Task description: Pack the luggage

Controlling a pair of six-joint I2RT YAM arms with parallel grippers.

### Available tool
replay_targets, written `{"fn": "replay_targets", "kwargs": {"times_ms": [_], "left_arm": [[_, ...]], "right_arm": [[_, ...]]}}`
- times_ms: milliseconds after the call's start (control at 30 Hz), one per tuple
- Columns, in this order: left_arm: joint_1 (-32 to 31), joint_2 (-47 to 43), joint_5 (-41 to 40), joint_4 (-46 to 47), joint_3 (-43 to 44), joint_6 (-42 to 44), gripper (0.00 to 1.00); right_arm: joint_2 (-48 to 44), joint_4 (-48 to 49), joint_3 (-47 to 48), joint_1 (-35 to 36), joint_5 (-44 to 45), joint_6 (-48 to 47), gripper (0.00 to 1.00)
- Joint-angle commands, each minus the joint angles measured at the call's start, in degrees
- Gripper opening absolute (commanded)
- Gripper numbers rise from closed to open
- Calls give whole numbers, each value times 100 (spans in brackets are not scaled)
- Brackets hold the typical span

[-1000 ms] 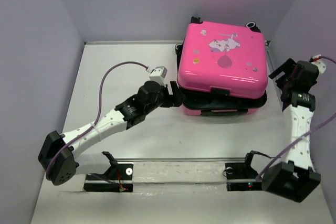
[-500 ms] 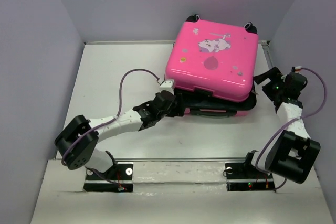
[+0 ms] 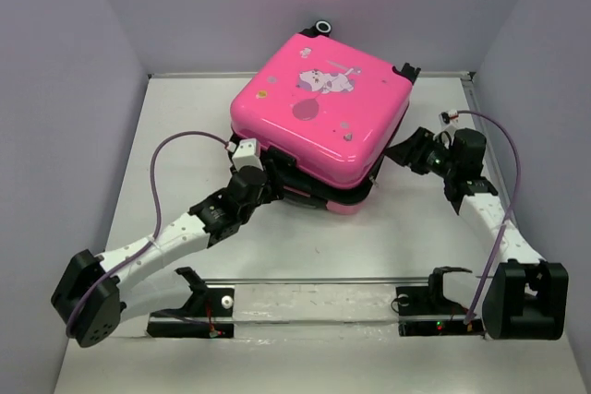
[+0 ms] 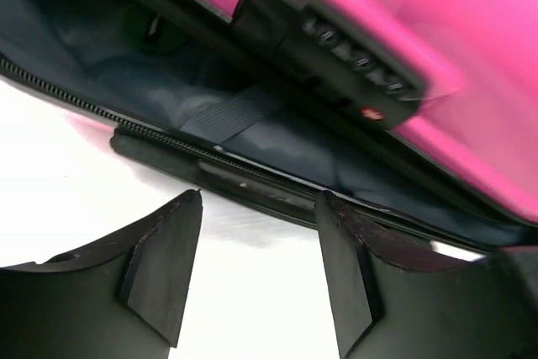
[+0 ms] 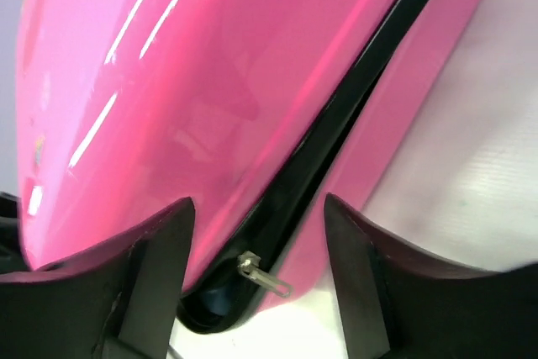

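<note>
luggage (image 3: 319, 117) sits skewed at the far middle of the table (image 3: 185, 136), its lid ajar along the near-left edge with dark lining (image 4: 252, 124) showing. left gripper (image 4: 256, 208) faces that gap, jaws apart and holding nothing. right gripper (image 5: 256, 208) is spread the same way at the right seam, near a zipper pull (image 5: 262, 275). i'd press the lid down evenly from both sides before going for the zip.

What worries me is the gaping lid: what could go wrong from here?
1. The hot-pink hard-shell suitcase gapes, with its dark fabric lining showing. The open left gripper sits at that gap and might be pinched if the lid drops.
2. The metal zipper pull dangles at the seam by the open right gripper and could snag.
3. Neither gripper holds the case, so a push may slide it across the white table.
</note>
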Motion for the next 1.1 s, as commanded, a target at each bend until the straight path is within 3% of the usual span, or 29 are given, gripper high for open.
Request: {"fn": "replay_targets", "kwargs": {"times_ms": [0, 67, 133, 233, 267, 333, 433, 600, 733, 867, 967, 1067], "left_arm": [[-32, -375, 376, 139, 9, 51, 67], [-23, -314, 771, 200, -35, -19, 66], [-23, -191, 1036, 296, -79, -124, 65], [-32, -146, 1441, 595, -193, -239, 61], [-32, -138, 1503, 622, -211, -300, 60], [-58, -146, 1635, 683, -272, -344, 53], [-128, -190, 1732, 710, -360, -406, 43], [-418, -24, 1819, 798, -343, -441, 42], [-786, 214, 1802, 921, -212, -476, 42], [-1016, 337, 1609, 921, -97, -459, 42], [-1165, 337, 1407, 921, -62, -476, 42], [-1227, 407, 1284, 921, 17, -459, 42]], "right_arm": [[-163, 385, -647, -39, -479, -379, 38], [-84, 535, -867, 48, -699, -484, 26], [-40, 527, -912, 154, -744, -642, 26], [-57, 615, -973, 285, -744, -713, 32], [-66, 763, -1008, 286, -788, -713, 40], [-48, 966, -1114, 338, -1007, -608, 45], [22, 1344, -1228, 339, -1140, -511, 47], [224, 1713, -1334, 453, -1386, -379, 49], [-134, 1775, -1474, 453, -1386, -221, 50], [-795, 1424, -1545, 453, -833, -247, 49], [-1103, 609, -1229, 558, -455, -650, 50], [-1033, -544, -807, 935, 308, -1064, 57]]}}
